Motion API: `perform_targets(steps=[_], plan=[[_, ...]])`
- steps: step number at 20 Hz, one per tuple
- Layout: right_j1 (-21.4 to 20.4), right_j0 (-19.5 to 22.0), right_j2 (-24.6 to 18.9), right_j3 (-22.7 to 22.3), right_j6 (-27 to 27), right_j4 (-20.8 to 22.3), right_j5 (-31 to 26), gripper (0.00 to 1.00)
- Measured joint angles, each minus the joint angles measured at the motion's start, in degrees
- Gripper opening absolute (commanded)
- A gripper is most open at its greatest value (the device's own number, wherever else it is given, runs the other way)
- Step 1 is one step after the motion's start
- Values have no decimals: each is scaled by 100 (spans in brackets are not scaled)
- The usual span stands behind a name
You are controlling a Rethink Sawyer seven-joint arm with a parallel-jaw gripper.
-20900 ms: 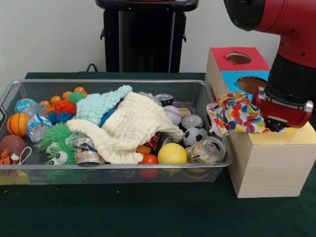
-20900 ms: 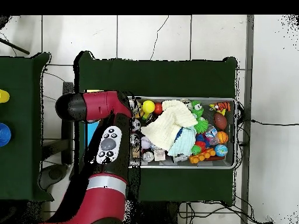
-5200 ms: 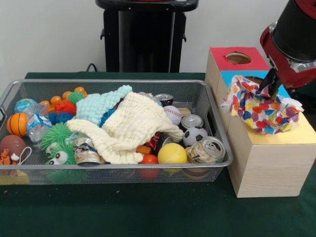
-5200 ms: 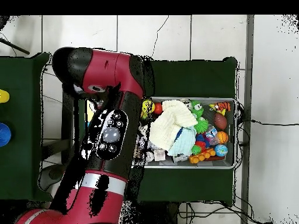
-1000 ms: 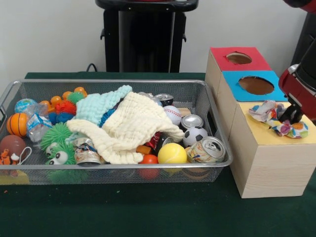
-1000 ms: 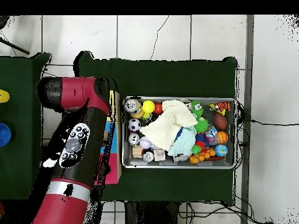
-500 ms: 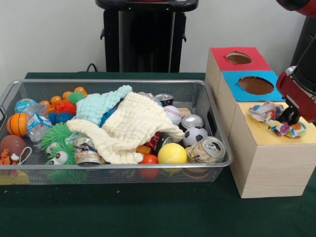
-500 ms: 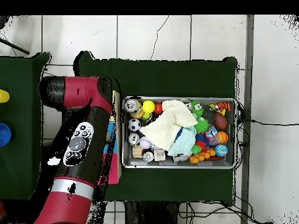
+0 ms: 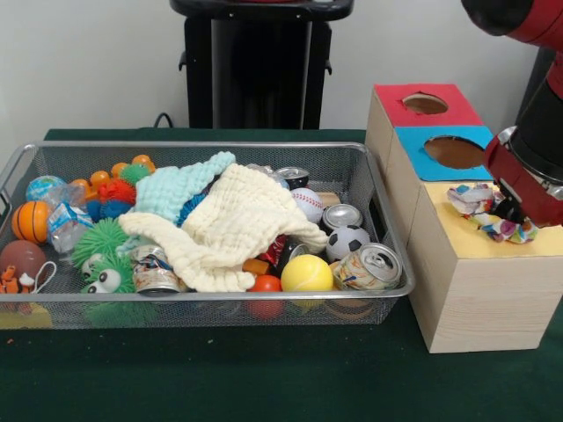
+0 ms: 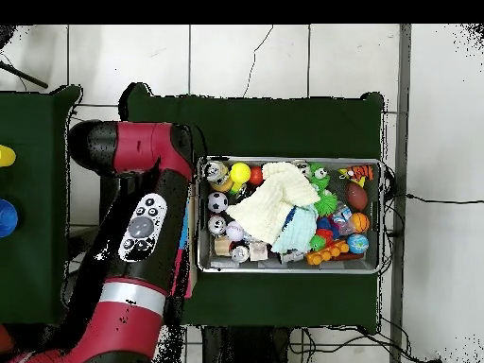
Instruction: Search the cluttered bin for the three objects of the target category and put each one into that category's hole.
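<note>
The colourful cloth (image 9: 482, 211) lies bunched up on the yellow top of the wooden box (image 9: 479, 290), the part of the box closest to the front. It looks like it is half pushed into a hole there, but the hole itself is hidden, so I can't be sure. The gripper (image 9: 519, 209) is right on the cloth, at the cloth's right side. The red arm (image 9: 528, 167) covers it, so I cannot tell if the gripper is pinching the cloth or has let go.

The blue hole (image 9: 454, 151) and the red hole (image 9: 425, 103), both behind the cloth on the box, show nothing poking out.

To the left of the box sits the wire bin (image 9: 202, 303) on the green worktop (image 9: 264, 378). It is packed full. A big cream cloth (image 9: 237, 224) lies in the middle of the bin, and a light blue cloth (image 9: 180, 186) lies just behind it, touching it. Balls, cans and fuzzy toys are all around them (a yellow ball (image 9: 306, 274) sits at the front of the bin).

I think cloths are what the robot is hunting for. If so, one is nearly done and needs a last push. Two cloths are left in the bin, so the job looks about one third done.
</note>
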State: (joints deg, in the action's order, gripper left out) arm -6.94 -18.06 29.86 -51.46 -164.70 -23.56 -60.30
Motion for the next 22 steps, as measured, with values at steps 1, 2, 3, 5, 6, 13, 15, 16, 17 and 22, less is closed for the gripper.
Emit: perform_targets(steps=[1,2,3,5,6,13,15,16,17,22], plan=[[-5,14,-26,-7,0,1,12,0],[-9,27,-52,-14,0,1,26,0],[-20,49,-98,-27,0,11,52,0],[-29,65,-134,-35,0,42,72,0],[-35,74,-156,-40,0,64,84,0],[-70,112,-314,-82,0,274,232,0],[-84,120,-351,-105,0,313,274,0],[-96,128,-379,-124,1,330,302,0],[-119,144,-424,-154,1,357,339,0],[-219,226,-619,-244,1,503,437,0]])
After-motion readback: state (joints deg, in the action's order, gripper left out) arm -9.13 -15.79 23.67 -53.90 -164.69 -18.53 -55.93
